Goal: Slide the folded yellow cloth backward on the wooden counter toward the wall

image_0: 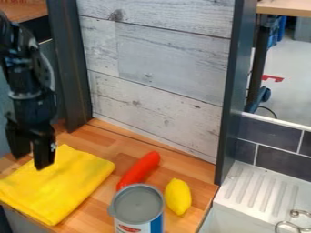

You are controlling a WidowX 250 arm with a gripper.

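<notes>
1. The gripper [30, 159] hung wide, apparently empty, by the yellow cloth [57, 182].
2. The cloth lay along the wooden counter's [176, 168] front-left edge.
3. A sure grip seemingly called for straddling a fold, pressing lightly.

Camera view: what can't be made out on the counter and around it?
All in the camera view:
Can: base, cut off by the bottom edge.
Red object: near end, partly behind the can.
White draining board: remainder, past the right edge.
Gripper: contact with the yellow cloth, unsettled by the slanted angle.
</notes>
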